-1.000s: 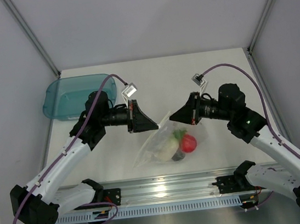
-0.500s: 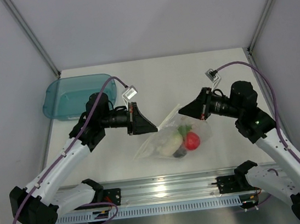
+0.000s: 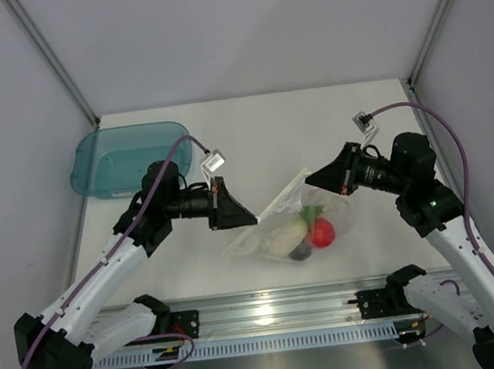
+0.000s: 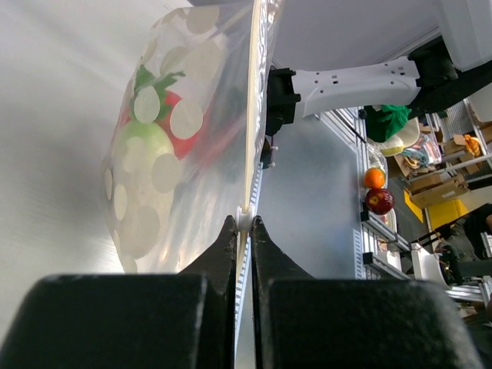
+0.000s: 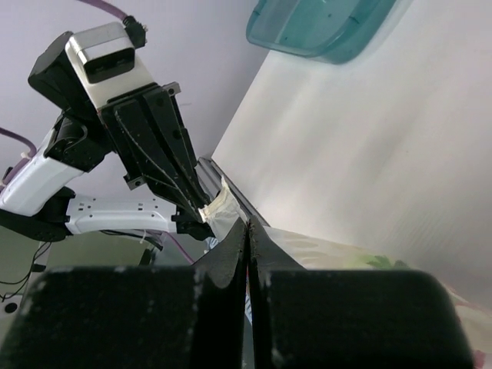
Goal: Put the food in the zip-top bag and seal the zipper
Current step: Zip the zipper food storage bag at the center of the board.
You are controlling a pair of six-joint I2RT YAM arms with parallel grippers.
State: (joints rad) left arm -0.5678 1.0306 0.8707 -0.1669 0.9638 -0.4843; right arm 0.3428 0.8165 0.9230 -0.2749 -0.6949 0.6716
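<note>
Plainly, in the top view the loading is done: the tomato (image 3: pixel 323 233), the radish (image 3: pixel 285 235) and the dark piece (image 3: pixel 301 252) all sit inside the zip-top bag (image 3: pixel 254 241), just toward 5 o'clock of the table's (image 3: pixel 249 130) middle, with the teal tray (image 3: pixel 90 169) well apart at 10 o'clock. The left gripper (image 3: pixel 252 222) clamps the zipper (image 3: pixel 281 197) partway along, short of its 8 o'clock end, and the right gripper (image 3: pixel 310 176) pinches its 2 o'clock end, the strip taut between them. What is left, I judge, is drawing the rest of the zipper through the left gripper and setting the bag down. In the left wrist view the jaws are clenched on the strip, which runs straight toward 12 o'clock and looks pressed shut. The film is clear, crinkly and glare-spotted, with red and green showing through at 10 o'clock. In the right wrist view the jaws are clenched on the strip's end.
</note>
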